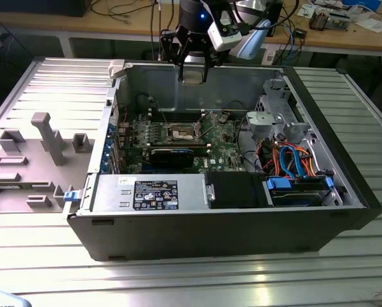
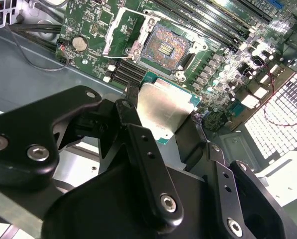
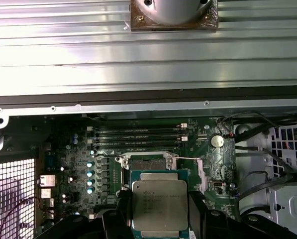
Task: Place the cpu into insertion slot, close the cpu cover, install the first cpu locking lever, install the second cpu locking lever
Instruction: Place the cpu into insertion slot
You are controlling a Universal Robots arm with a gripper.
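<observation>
cpu (image 3: 160,206) hangs flat, metal face up, clamped by two opposite edges between the end effector's (image 2: 163,122) fingers (image 2: 138,139). insertion slot (image 3: 147,163) lies below it and a little ahead, well apart and uncovered, edges roughly parallel to the chip's. cpu cover (image 2: 124,31) stands flipped open beside the slot on the green motherboard (image 3: 73,159).

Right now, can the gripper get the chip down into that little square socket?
Probably yes. The gripper holds the cpu over the open computer case. The cpu cover is swung open and the insertion slot lies bare, with nothing seen between chip and slot.
</observation>
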